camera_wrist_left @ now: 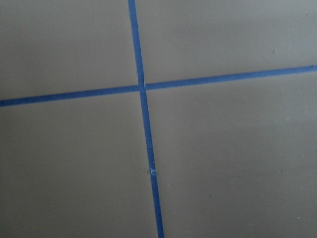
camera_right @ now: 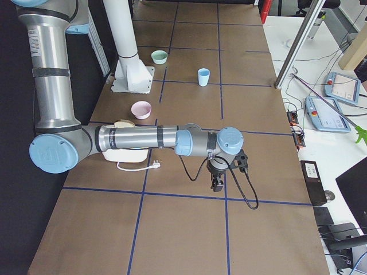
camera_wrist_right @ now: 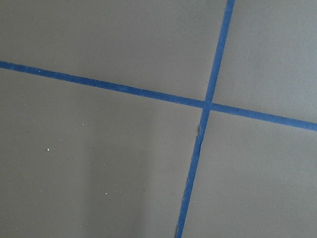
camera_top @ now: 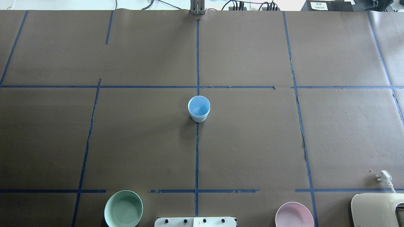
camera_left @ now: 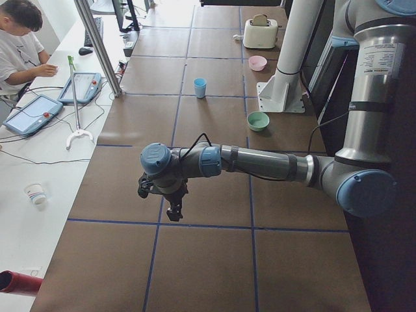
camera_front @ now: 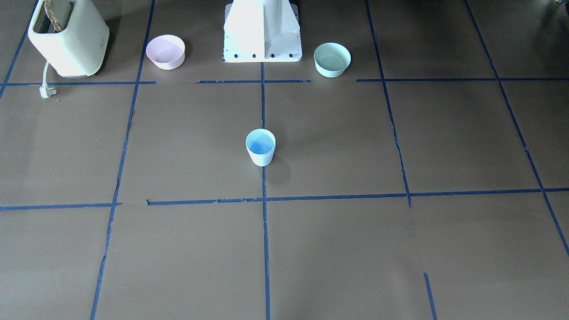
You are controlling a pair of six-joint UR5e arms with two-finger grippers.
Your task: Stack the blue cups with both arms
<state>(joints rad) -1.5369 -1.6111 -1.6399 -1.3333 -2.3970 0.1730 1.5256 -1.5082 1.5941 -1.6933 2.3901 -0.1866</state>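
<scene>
One pale blue cup (camera_front: 260, 151) stands upright at the table's middle on the centre tape line; it also shows in the overhead view (camera_top: 199, 110) and both side views (camera_left: 199, 88) (camera_right: 203, 77). A ridge runs below its rim; I cannot tell whether a second cup is nested in it, and no separate second cup shows. My left gripper (camera_left: 174, 211) hangs over bare table far from the cup, at the table's left end. My right gripper (camera_right: 217, 184) hangs likewise at the right end. Both show only in side views, so I cannot tell open or shut. The wrist views show only brown paper and blue tape.
A mint-green bowl (camera_front: 332, 59) and a pink bowl (camera_front: 165, 51) flank the white pedestal base (camera_front: 262, 31). A cream toaster (camera_front: 69, 38) with its loose plug (camera_front: 46, 91) stands beyond the pink bowl. An operator (camera_left: 19, 39) sits at the side bench.
</scene>
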